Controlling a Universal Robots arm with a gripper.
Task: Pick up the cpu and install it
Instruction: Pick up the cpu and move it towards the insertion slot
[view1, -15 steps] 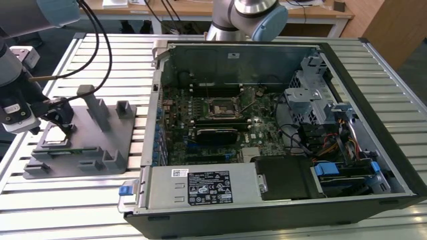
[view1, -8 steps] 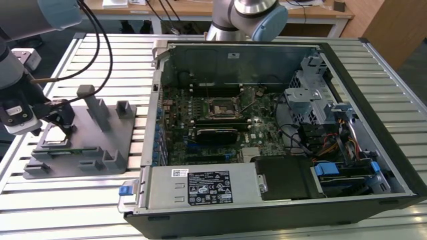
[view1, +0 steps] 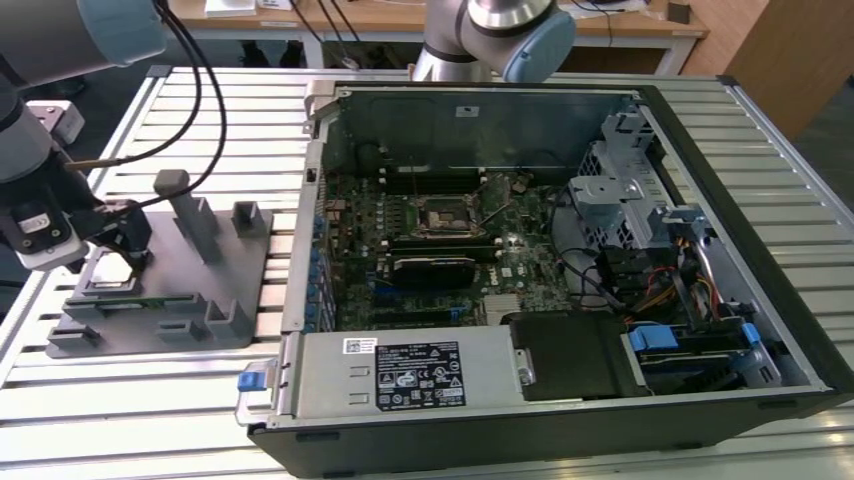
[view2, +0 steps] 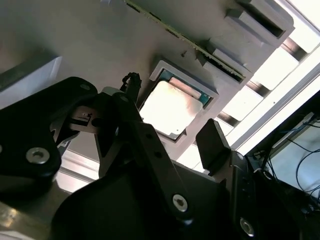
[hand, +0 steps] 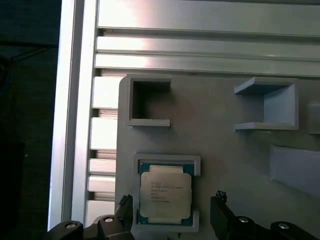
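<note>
Cpu (hand: 165, 192) flat in the square recess of the grey holder tray (hand: 220, 140), gripper (hand: 172, 198) released, a finger either side

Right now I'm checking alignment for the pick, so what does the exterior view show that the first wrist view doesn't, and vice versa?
Exterior view adds: the open computer case with its motherboard socket, to the exterior view's right of the grey holder tray. First wrist view adds: the cpu's green rim, the walls of its recess, and the hand's open fingers standing apart on either side of it. Both share: the cpu lying in the tray, the hand at it, and the slatted table.
</note>
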